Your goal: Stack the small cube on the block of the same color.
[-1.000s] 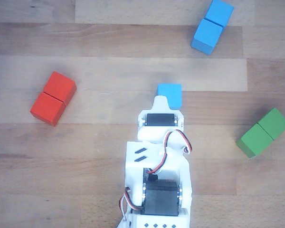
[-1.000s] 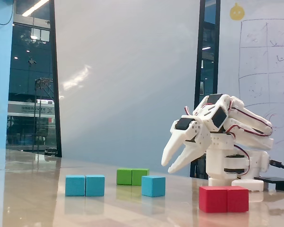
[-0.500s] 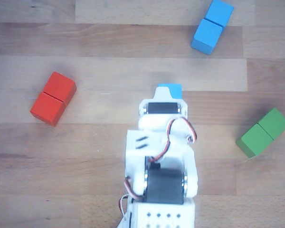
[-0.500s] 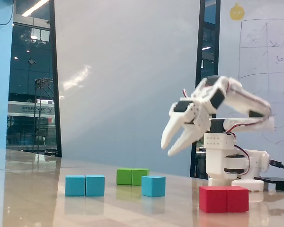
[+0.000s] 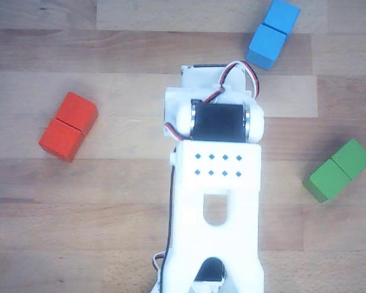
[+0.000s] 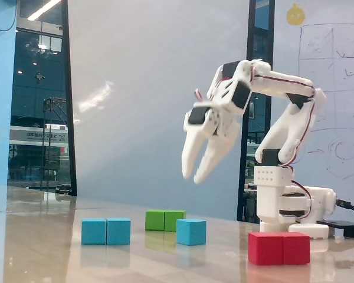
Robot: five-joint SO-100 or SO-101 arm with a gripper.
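in the fixed view the fingers (image 6: 192, 175) hang slightly apart, empty, well above the small cube (image 6: 191, 232). the cube sits mid-surface (image 6: 41, 247); the block (image 6: 106, 231) lies apart, toward the surface's left edge.

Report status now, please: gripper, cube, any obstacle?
Gripper open, empty, raised above small bright-blue cube. Oblong blue block apart, bare. Nothing between them.

— What's behind my rig?
— In the fixed view I see a pale wall panel (image 6: 159, 100) with a soft glare, a dark window (image 6: 41, 94) at the left reflecting ceiling lights, and a whiteboard (image 6: 336, 82) with a drawn grid at the right.
— And underneath?
— A wooden tabletop (image 5: 110, 213) in light planks, glossy at its near edge.
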